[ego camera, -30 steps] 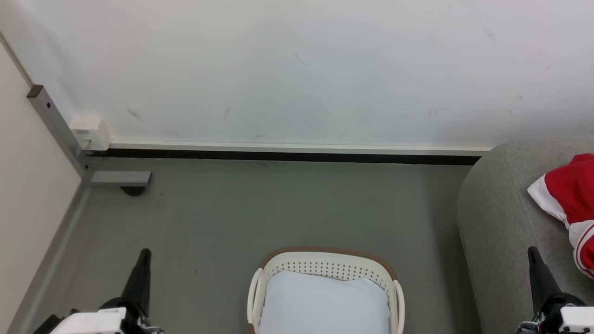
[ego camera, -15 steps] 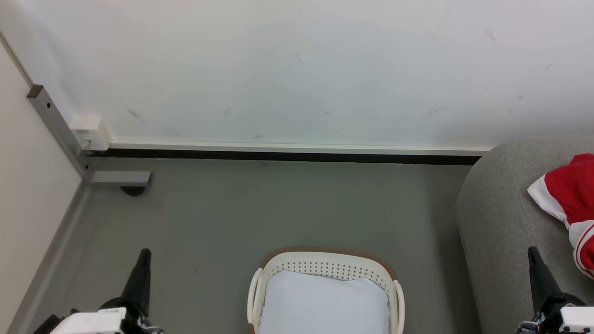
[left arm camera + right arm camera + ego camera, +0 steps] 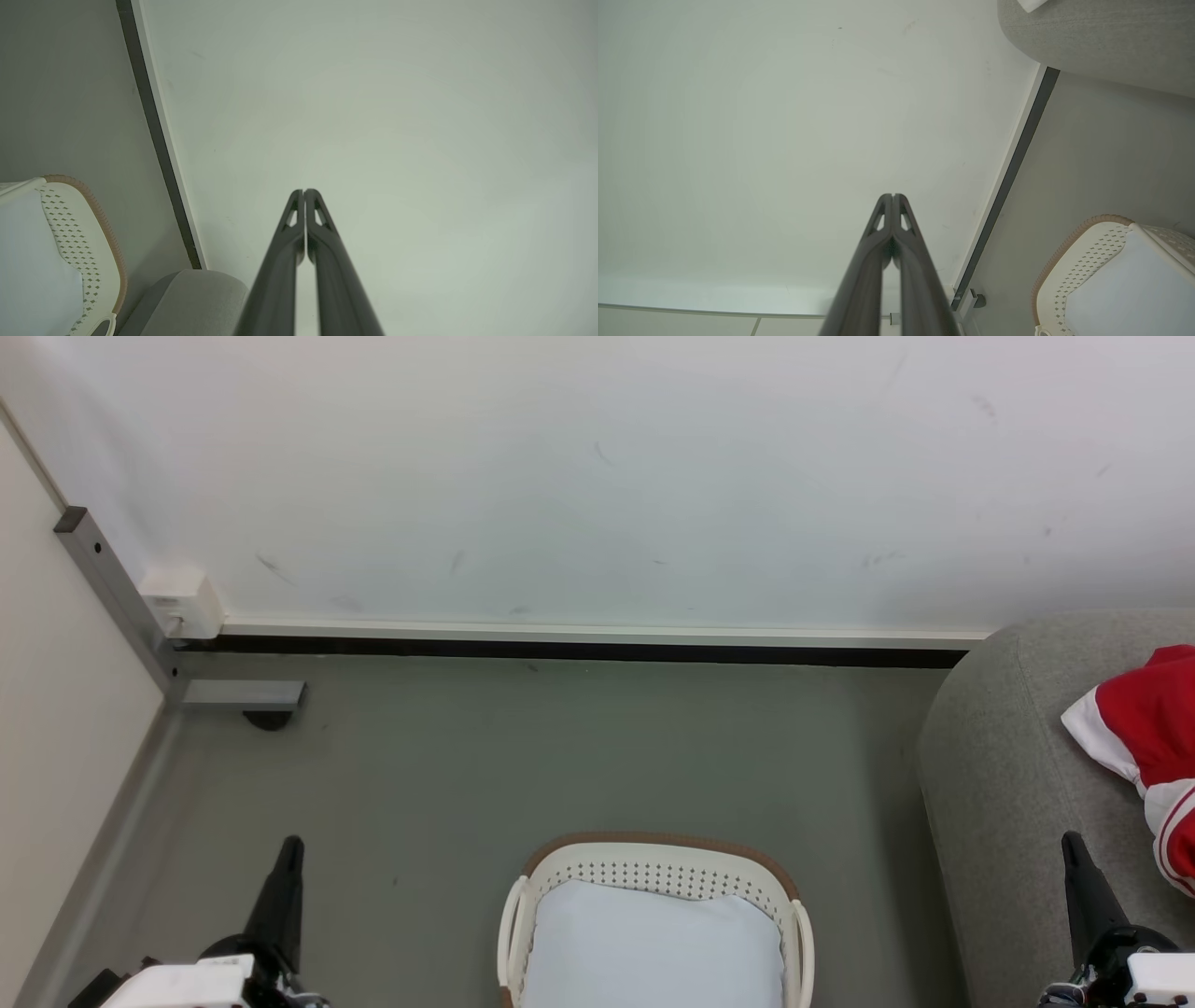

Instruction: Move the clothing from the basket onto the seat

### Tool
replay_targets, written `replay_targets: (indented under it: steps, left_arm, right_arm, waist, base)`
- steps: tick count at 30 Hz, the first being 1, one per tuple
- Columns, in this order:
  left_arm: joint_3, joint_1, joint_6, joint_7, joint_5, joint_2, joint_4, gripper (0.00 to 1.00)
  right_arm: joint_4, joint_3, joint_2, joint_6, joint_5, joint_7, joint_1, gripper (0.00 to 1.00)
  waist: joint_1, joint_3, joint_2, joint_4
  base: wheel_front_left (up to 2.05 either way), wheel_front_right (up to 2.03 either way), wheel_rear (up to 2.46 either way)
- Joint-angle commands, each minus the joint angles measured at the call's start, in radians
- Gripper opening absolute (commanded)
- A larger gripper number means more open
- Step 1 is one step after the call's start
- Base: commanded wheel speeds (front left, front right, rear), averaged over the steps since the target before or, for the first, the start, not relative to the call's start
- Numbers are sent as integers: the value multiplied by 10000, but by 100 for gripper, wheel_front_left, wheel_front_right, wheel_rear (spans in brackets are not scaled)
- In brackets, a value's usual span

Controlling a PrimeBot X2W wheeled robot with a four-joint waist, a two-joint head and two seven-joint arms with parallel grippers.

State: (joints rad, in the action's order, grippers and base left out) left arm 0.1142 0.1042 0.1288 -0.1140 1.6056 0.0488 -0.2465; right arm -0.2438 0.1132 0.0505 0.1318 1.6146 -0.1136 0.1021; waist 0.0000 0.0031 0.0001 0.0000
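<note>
Nothing has moved. Clothing [image 3: 1141, 737] on the seat [image 3: 1008, 775], farther and right of the right jaws; left jaws and right jaws fully closed, empty.

Clothing [image 3: 1141, 723] cropped at head view's right edge; near part of basket [image 3: 653, 875] below bottom edge.

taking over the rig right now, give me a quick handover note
left claw: shut, empty, low at the left, apart from the basket.
right claw: shut, empty, low at the right.
clothing: red garments lie on the seat.
basket: holds a white pad, no red seen in it.
done: the clothing in view is on the seat.
left: likely nothing; the basket's near end is cut off, so check it.
</note>
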Motion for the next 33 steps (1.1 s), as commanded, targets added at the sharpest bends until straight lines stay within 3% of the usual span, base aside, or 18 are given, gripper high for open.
replay_targets:
  steps: [1, 33]
  left_arm:
    - [20, 81, 36, -38, 134, 23, 39, 0]
    - [18, 81, 36, -36, 135, 23, 41, 0]
  right_arm:
    - [-20, 46, -5, -21, -37, -45, 125, 0]
    - [-20, 49, -7, -21, -43, -45, 126, 0]
  waist:
    - [0, 0, -1, 0]
    - [0, 0, -1, 0]
  base:
    - [0, 0, 0]
    - [0, 0, 0]
